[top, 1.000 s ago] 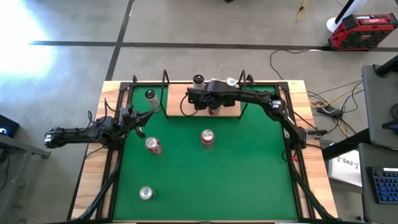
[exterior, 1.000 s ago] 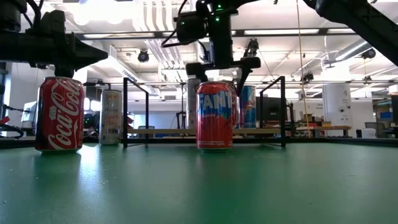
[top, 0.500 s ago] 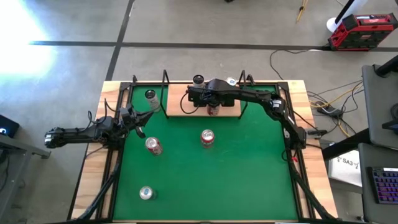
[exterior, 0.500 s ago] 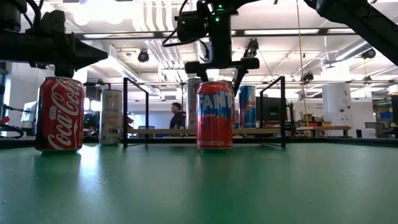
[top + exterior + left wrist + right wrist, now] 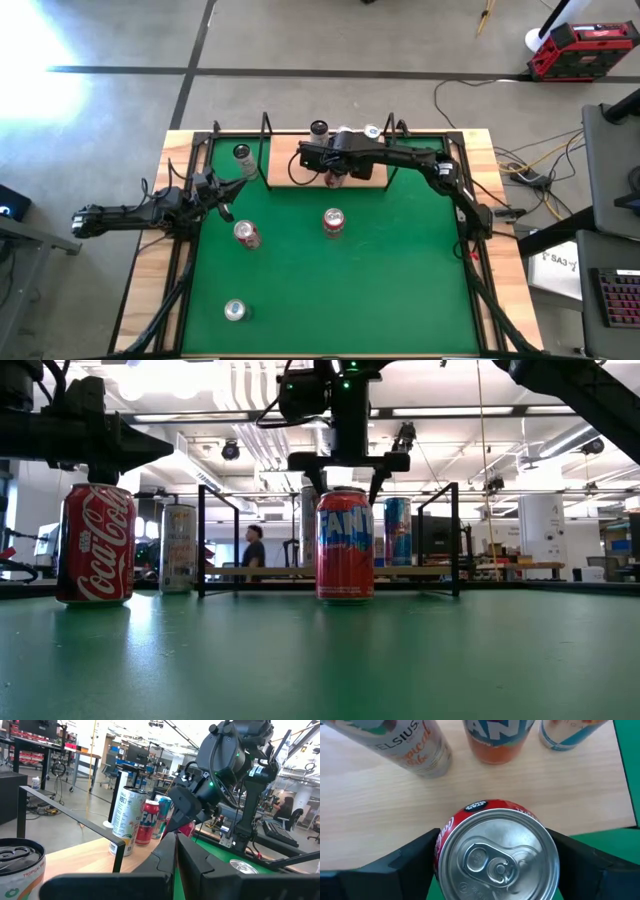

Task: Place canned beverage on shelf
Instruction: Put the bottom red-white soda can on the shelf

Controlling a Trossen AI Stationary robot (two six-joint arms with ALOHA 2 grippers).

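My right claw is hanging over the shelf, straddling a red cola can from above. The can is filling the whole gap, with a dark jaw close against each side. I cannot tell whether I am clamping it or have let it go.

The can is standing upright at the near edge of the pale wooden board, close to where the wood is giving way to the green mat. Three other cans are standing in a row behind it: a silver Celsius can, an orange Fanta can and a blue-and-white can.

I am judging the edge to be the main risk. If the base is overhanging the board, the can may tip onto the mat once freed. Rising off-centre could also drag it over, and pushing deeper could knock the row behind.

The can is showing a clean silver lid with its pull tab unopened, a red wall and a sliver of white script.

My left claw is waiting shut and empty at the mat's left edge.
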